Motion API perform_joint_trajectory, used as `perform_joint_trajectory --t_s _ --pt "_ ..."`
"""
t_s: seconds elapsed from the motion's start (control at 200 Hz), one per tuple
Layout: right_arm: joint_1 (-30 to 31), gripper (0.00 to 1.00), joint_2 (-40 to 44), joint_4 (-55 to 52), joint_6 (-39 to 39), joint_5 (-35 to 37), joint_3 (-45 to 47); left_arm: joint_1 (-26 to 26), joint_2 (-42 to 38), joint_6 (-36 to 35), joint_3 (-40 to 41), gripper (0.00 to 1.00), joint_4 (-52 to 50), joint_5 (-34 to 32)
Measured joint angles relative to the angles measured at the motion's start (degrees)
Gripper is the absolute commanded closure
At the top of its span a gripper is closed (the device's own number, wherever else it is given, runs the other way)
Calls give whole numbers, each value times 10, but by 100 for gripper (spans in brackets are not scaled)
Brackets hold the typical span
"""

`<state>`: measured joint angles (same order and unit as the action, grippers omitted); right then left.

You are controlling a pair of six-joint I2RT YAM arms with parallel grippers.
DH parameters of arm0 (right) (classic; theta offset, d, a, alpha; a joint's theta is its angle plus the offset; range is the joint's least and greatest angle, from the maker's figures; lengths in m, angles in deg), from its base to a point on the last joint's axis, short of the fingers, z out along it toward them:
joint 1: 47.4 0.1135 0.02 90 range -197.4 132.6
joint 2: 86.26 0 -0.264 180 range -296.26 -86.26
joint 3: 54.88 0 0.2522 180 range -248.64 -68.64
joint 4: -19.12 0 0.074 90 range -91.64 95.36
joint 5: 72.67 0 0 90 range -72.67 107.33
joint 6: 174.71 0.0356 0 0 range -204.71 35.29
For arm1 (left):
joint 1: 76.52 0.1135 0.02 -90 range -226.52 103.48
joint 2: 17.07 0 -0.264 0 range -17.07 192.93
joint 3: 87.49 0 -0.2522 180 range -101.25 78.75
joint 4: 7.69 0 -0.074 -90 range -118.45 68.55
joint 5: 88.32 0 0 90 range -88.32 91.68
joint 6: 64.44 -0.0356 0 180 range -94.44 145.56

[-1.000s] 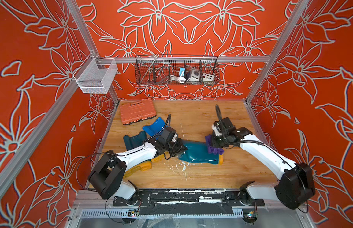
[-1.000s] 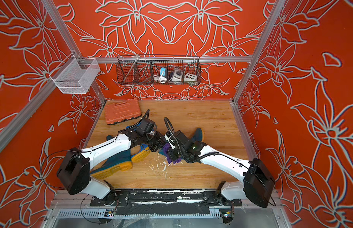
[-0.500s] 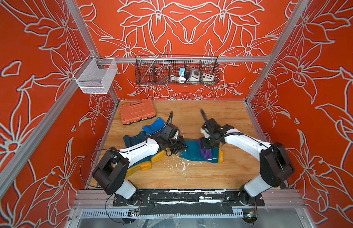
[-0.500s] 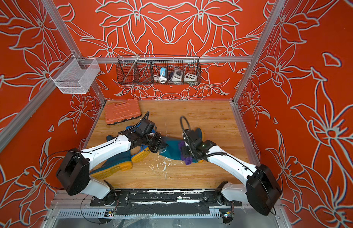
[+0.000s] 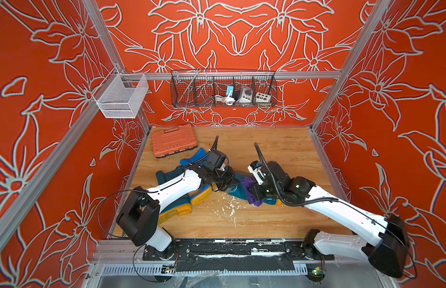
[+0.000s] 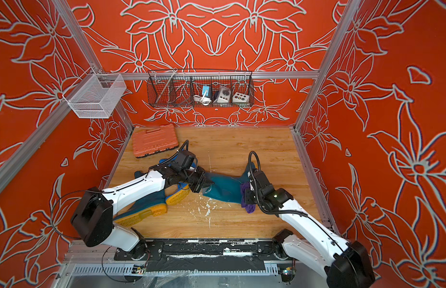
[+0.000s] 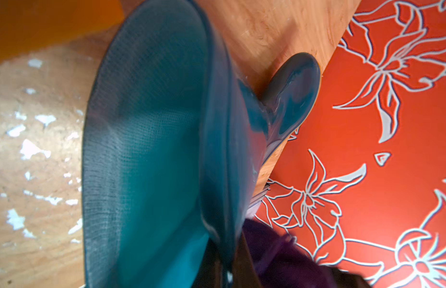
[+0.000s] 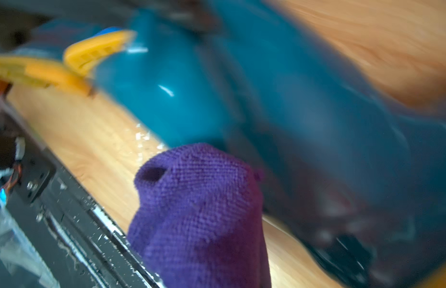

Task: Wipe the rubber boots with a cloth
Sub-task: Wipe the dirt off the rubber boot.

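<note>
The left gripper pinches the pliant cuff of the slick teal boot stretching away from it, likely a sound hold on light rubber, while the right gripper clenches the soft cloth draped over the ankle beneath it.

Both arms share one build: glossy white shells on the long links and chunky matte-black housings at the joints. On the left arm, a thin black wire loops off the shoulder, and its left tool is black. The right arm shows a small green light. A ribbed black hose leaves each wrist. A scuffed black rail carries both bases.
</note>
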<state>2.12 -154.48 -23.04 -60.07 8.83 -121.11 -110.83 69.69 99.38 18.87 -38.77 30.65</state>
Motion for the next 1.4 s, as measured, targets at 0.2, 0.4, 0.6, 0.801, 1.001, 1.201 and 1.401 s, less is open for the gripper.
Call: perform_joint_trajectory --t_s 0.2,0.4,0.6,0.801,1.001,1.201,1.401 --pt "31 100 -68 67 -14 -18 2 3 0 63 -2 100 -10 1" --pt "16 100 -72 46 1 26 13 5 -3 110 10 100 -7 1" --pt "-162 100 21 -13 57 50 127 6 -5 136 16 100 11 26" --pt "-134 100 157 -33 71 53 167 10 -5 151 17 100 32 56" --pt "45 100 95 3 28 70 114 30 -5 176 27 100 70 85" --pt "116 100 -32 58 -30 66 40 44 -5 178 34 100 95 106" --pt "77 100 -54 23 1 108 45 48 -5 177 55 100 110 128"
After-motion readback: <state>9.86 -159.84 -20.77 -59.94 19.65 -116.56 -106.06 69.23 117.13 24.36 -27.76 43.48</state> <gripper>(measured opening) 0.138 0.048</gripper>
